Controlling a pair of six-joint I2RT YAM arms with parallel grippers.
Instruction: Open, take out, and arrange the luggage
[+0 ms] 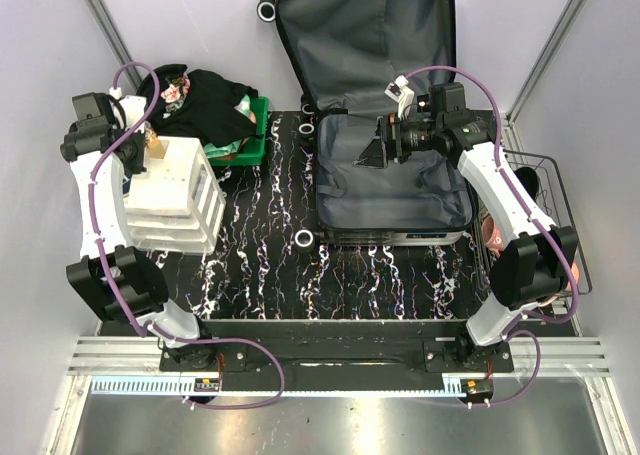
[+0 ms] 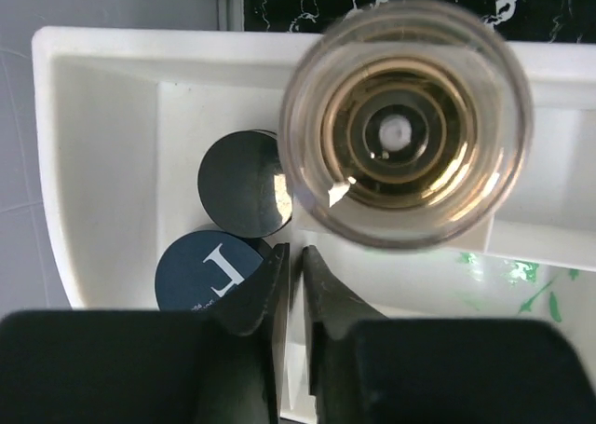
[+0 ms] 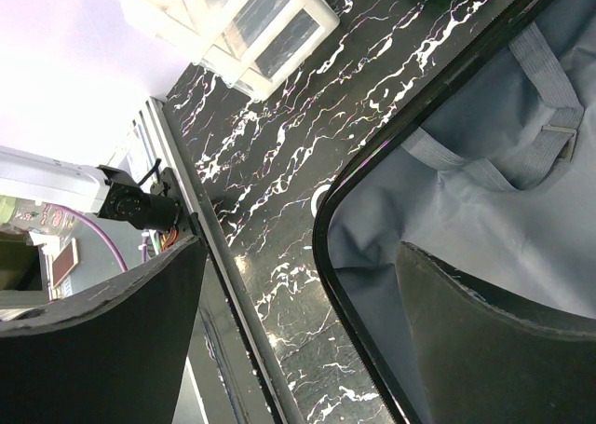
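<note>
White letter, perhaps an L (seen turned), on the dark blue round lid (image 2: 207, 273)

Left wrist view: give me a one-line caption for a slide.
Shut left pincer above a white tray with two dark round lids and a clear, gold-ringed glass container seen end-on.

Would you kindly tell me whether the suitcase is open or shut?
Open: the suitcase lies with its lid raised behind it, interior exposed.
</note>
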